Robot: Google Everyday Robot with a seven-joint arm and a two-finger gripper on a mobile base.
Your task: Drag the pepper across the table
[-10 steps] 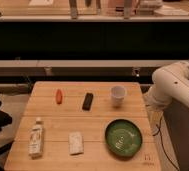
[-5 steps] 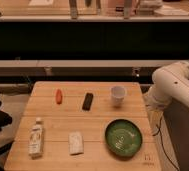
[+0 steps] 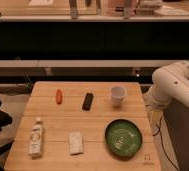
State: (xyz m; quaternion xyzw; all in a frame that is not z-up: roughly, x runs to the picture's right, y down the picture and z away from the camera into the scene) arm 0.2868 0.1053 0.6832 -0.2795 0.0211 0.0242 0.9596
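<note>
Only the white arm [image 3: 174, 85] shows, cut off well right of the black bar [image 3: 88, 101], so the gripper is out of sight and its state cannot be told, while the pepper [image 3: 59, 96] lies on the table [image 3: 53, 125] left of that bar, long axis running far-to-near.

arm [image 3: 174, 84] — bent, elbow at right | gripper — out of view

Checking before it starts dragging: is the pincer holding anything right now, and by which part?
Nothing seen held. The pepper lies free on the table; the arm sits off its right edge, its pincer out of sight.
</note>
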